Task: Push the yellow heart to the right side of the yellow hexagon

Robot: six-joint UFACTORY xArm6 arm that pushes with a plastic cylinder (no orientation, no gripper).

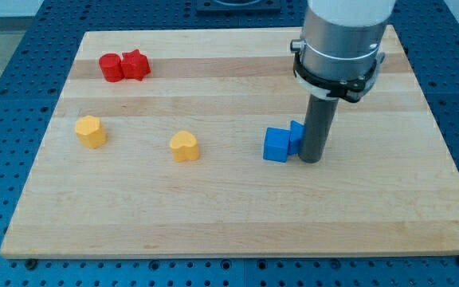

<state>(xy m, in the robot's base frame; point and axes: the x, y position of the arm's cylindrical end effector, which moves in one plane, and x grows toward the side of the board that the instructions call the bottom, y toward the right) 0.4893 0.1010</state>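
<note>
The small yellow heart-shaped block [185,146] lies left of the middle of the wooden board [229,231], well to the right of the yellow hexagon-shaped block [91,131]; it looks light, stiff and easy to slide, so I judge a push low on a flat side is best, because a push on a lobe may turn it. There is no claw to open or close: my tip [311,160] only touches the right side of the two blue blocks [281,143], well apart from the heart.
</note>
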